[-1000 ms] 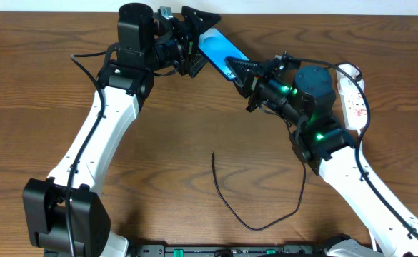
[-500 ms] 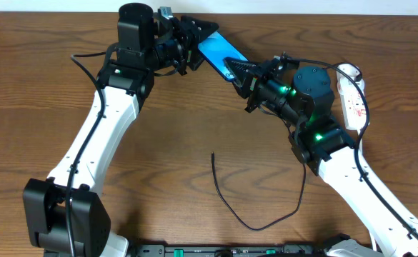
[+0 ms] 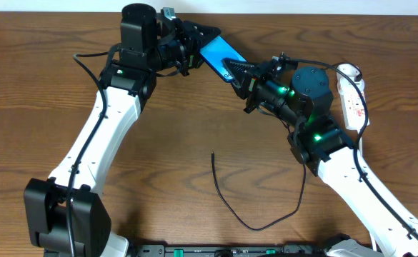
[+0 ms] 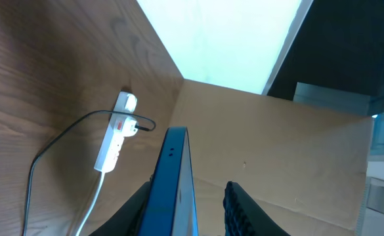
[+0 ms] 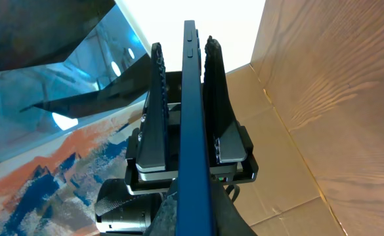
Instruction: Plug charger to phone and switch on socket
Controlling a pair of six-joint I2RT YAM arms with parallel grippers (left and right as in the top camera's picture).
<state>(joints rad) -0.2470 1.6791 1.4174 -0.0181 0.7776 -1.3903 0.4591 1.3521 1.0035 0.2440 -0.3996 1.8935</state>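
The phone [image 3: 219, 51], blue-screened, hangs in the air over the table's far edge, between both arms. My right gripper [image 3: 236, 71] is shut on its lower end; in the right wrist view the phone [image 5: 190, 98] runs edge-on out of my right gripper [image 5: 192, 216]. My left gripper [image 3: 198, 39] straddles the upper end. In the left wrist view one finger lies against the phone [image 4: 175, 190], while a gap shows before the other finger [image 4: 234, 196]. The charger [image 3: 226, 203] lies loose on the table, its tip [image 3: 212, 153] free. The socket [image 3: 351, 96] lies at the far right.
The socket [image 4: 113, 141] has a black lead plugged into it and a white cord [image 4: 90, 210] trailing off. A white wall [image 4: 277, 151] stands behind the table's far edge. My right arm's forearm [image 3: 359, 178] crosses the table's right side.
My left gripper's jaws have narrowed from wide open around the phone's upper end. The phone, the right arm and the charger have hardly moved.
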